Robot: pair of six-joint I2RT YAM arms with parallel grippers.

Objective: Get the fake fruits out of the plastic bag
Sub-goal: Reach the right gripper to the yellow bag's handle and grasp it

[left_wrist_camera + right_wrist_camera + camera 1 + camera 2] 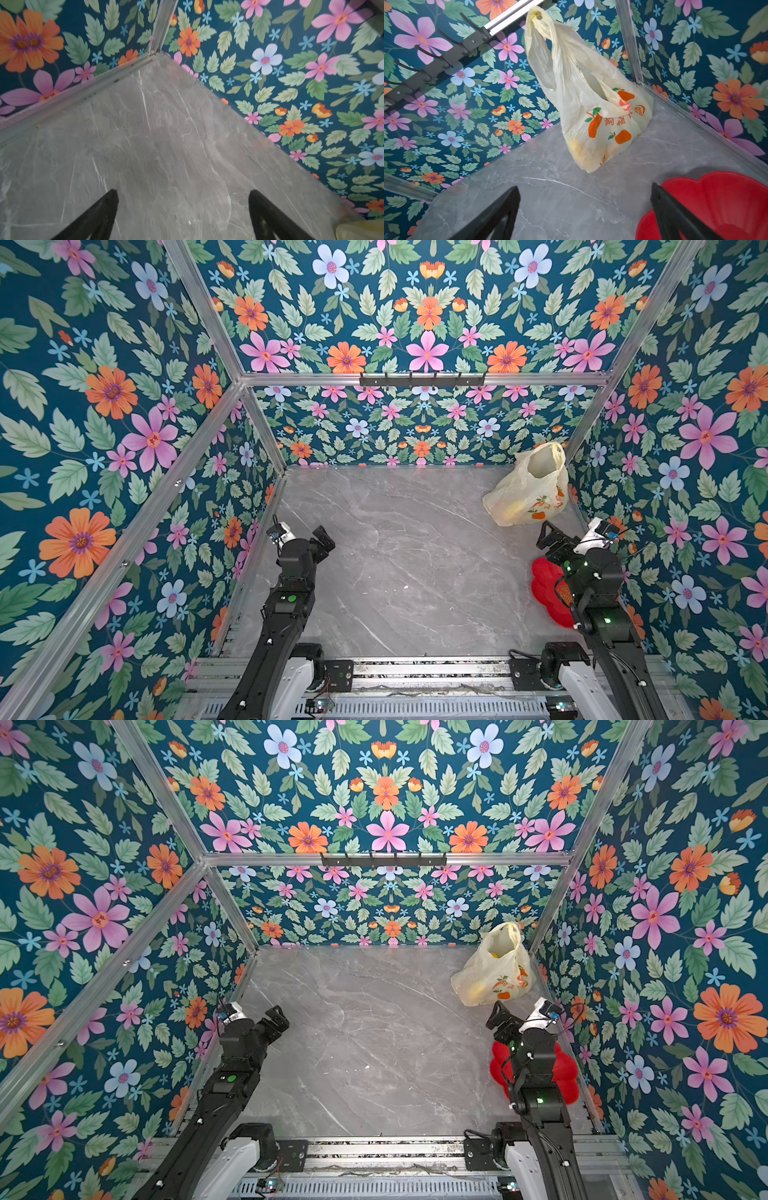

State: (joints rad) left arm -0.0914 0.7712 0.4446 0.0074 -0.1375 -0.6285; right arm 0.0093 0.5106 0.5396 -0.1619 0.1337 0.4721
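— Pale-yellow plastic: in both top views the bag (pixel 528 485) (pixel 492 969) stands in the far right corner of the tabletop (pixel 395 551), mouth gaping upward. Is anything out?

— Nothing I can see. The fruits (pixel 513 510) show only as yellow lumps through the film, low in the bag. No loose fruit lies on the tabletop, and the visible part of the red plate (pixel 544 585), under the right arm, looks bare. I judge the task not begun: every fruit is left to take out.

— And the arms?

— The left tool (pixel 322 541) is well apart from the bag. The right tool (pixel 548 537) is near it, not touching.

— Left wrist view?

— The left tool (pixel 182 193) is spread wide, with only marble between its jaws.

— Right wrist view?

— The right tool (pixel 585 187) is likewise released and empty. It faces the bag (pixel 583 93), handles twisted upward, fruits (pixel 583 151) bulging at the bottom, plate (pixel 726 197) beside.

— Any writing?

— Orange characters (pixel 612 121) among the bag's printed fruit pictures, too soft for me to read. No brand anywhere.
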